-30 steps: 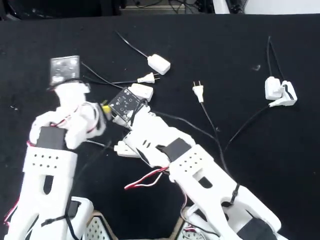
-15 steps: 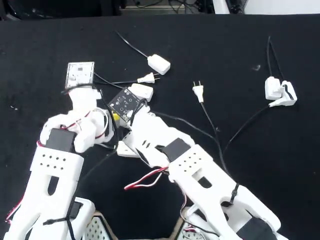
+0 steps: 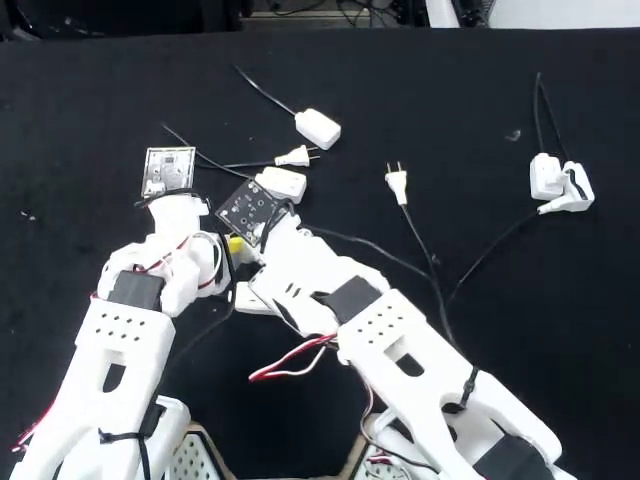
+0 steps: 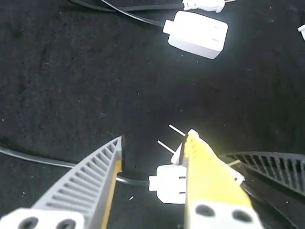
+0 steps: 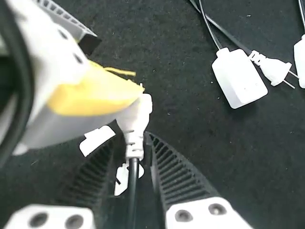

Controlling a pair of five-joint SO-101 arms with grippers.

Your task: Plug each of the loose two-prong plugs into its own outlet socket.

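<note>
plug (image 5: 137, 117) sits pinched in my right gripper (image 5: 132, 143); my left gripper (image 4: 155, 139) is spread beside it. next, i think, line it up with the socket (image 4: 198, 33).

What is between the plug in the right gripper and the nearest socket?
Nothing lies on the table between the plug and the socket. A yellow finger of the left gripper sits close beside the plug, though.
</note>
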